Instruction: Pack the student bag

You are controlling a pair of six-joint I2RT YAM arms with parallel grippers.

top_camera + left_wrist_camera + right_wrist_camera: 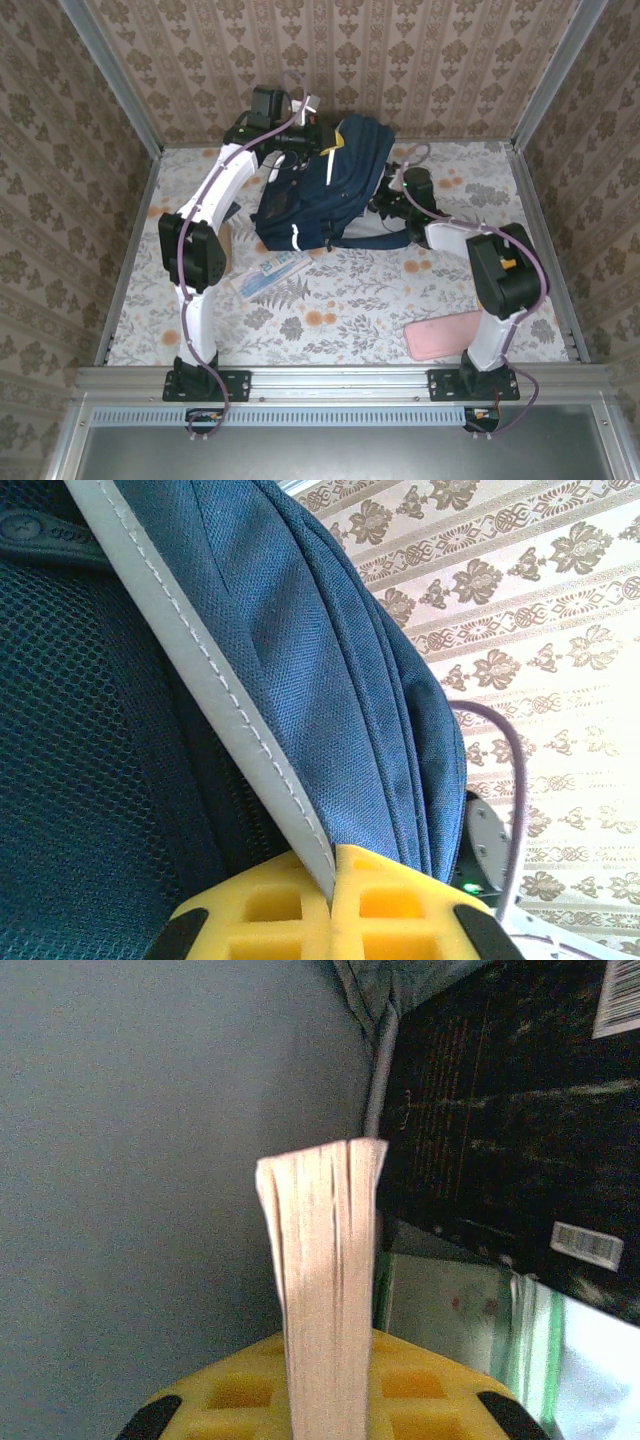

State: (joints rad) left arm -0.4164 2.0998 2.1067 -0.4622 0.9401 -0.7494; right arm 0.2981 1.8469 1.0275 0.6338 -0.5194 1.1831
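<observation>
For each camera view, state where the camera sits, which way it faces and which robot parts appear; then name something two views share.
Top external: fixed above and behind the bases, looking down on the table; both arms reach the student bag.
Left wrist: on that wrist, looking along yellow fingers; left gripper pinches the bag's grey-white strip.
Right wrist: on that wrist, facing grey fabric and a black book; right gripper clamps a pale book.
Shared: top and left wrist views both show the bag's navy outside.

student bag (330, 185) rear centre, flat case (445, 335) front right
</observation>
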